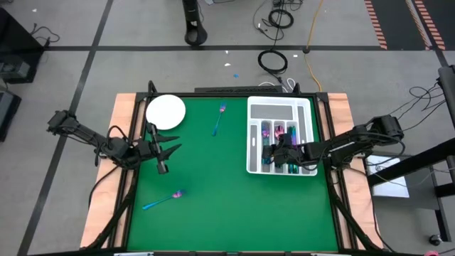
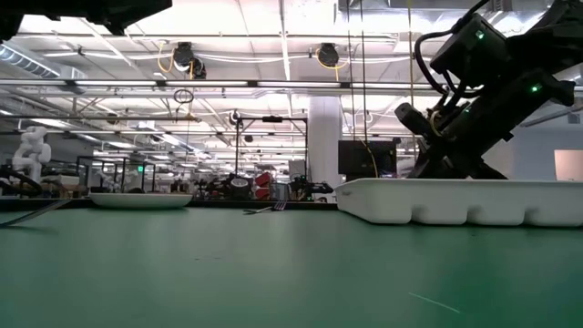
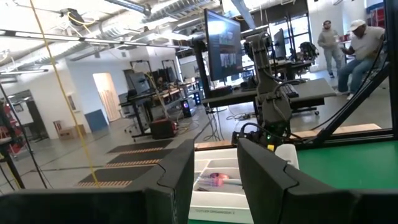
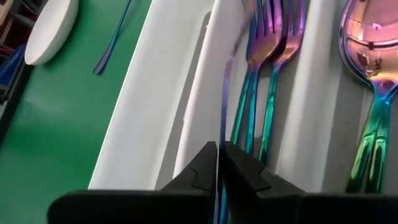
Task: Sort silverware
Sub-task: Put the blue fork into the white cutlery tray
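Your right gripper (image 4: 219,163) is down in the white tray (image 1: 254,135), its fingers nearly closed on a thin iridescent fork (image 4: 224,93); other forks (image 4: 273,43) lie just beside it. Your left gripper (image 1: 168,149) waits half open above the worktop (image 1: 227,206).

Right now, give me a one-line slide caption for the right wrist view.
Right gripper pinches a thin iridescent utensil on edge over the white tray, beside forks already sorted in a compartment.
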Robot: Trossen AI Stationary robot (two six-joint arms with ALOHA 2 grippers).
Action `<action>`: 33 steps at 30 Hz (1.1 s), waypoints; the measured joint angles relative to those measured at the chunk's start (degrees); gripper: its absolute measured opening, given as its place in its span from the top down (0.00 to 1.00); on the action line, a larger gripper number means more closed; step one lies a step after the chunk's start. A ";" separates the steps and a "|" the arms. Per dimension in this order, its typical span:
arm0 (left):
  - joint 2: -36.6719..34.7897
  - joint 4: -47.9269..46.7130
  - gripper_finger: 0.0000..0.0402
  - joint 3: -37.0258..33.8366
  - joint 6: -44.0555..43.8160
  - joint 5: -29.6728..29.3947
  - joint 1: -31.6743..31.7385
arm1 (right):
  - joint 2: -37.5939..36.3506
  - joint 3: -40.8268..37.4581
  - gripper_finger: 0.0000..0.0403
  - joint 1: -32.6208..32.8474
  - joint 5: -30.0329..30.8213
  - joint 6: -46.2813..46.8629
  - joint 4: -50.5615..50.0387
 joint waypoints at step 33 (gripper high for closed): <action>0.17 -2.34 0.69 0.00 0.02 0.05 0.00 | -12.69 9.23 0.83 -1.88 -0.07 -25.86 3.24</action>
